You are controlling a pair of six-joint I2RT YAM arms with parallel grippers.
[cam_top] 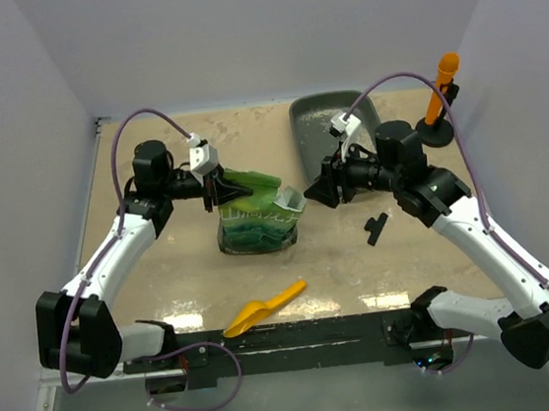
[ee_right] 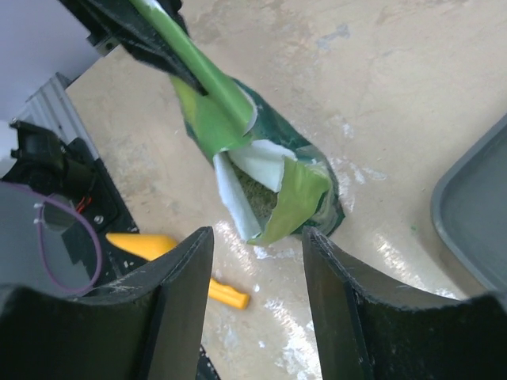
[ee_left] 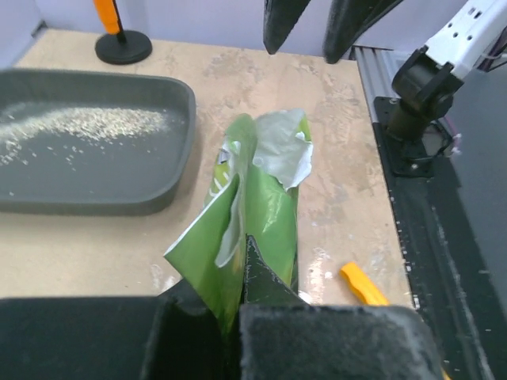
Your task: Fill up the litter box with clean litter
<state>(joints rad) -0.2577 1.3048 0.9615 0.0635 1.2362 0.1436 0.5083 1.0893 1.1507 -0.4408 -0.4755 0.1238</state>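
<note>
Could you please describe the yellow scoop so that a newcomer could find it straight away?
Start at the near edge of the table, by the black rail between the two arm bases. The yellow scoop lies flat there, in front of the upright green bag. It is the only yellow thing; the brush is orange and stands far back.

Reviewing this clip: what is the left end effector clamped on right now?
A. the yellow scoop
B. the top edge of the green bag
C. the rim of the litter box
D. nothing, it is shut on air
B: the left end effector is shut on the torn top edge of the green bag, while the yellow scoop lies on the table and the litter box sits apart.
</note>
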